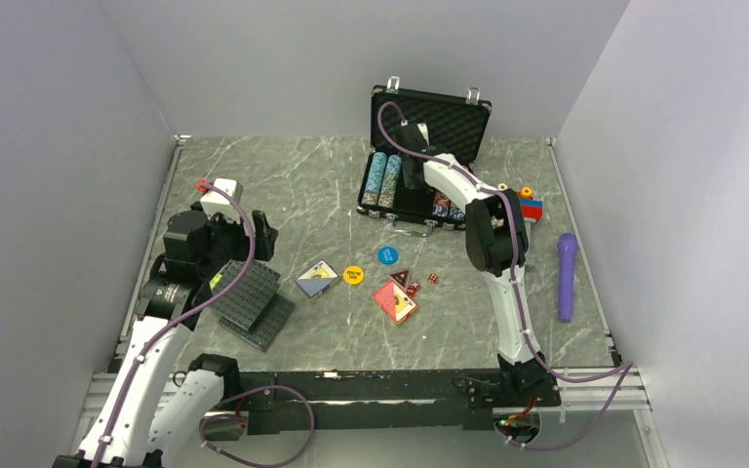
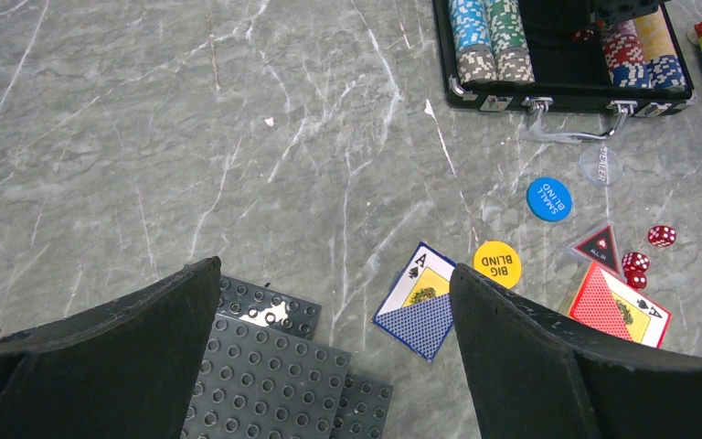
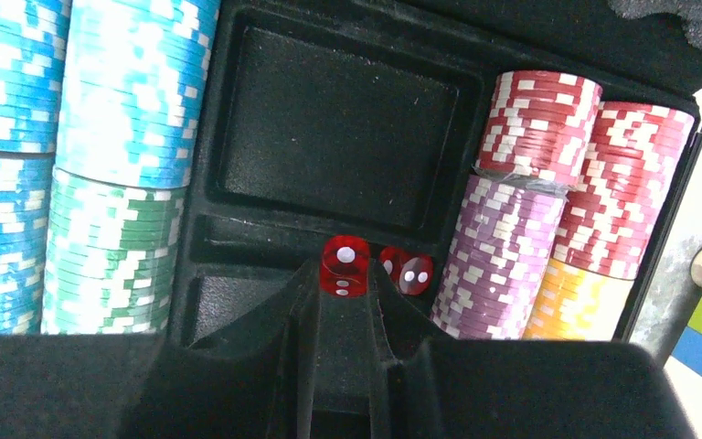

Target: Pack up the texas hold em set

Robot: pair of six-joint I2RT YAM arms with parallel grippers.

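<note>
The black briefcase [image 1: 449,114] stands open at the back, with chip rows [image 1: 384,178] inside. My right gripper [image 1: 413,177] reaches into it. In the right wrist view the right gripper [image 3: 345,279] is shut on a red die [image 3: 345,263] over the black tray, and a second die [image 3: 409,272] lies beside it. On the table lie a blue-backed card deck [image 2: 420,311], a red card deck [image 2: 620,306], a yellow button [image 2: 497,263], a blue button [image 2: 549,198], a red-triangle button [image 2: 600,247] and red dice [image 2: 662,235]. My left gripper [image 2: 334,274] is open and empty.
Dark grey studded plates [image 1: 249,297] lie under my left gripper, also in the left wrist view [image 2: 265,375]. A colourful toy-block figure [image 1: 527,205] stands right of the case. A purple cylinder [image 1: 567,276] lies at the right. A clear dealer button [image 2: 600,165] lies before the case.
</note>
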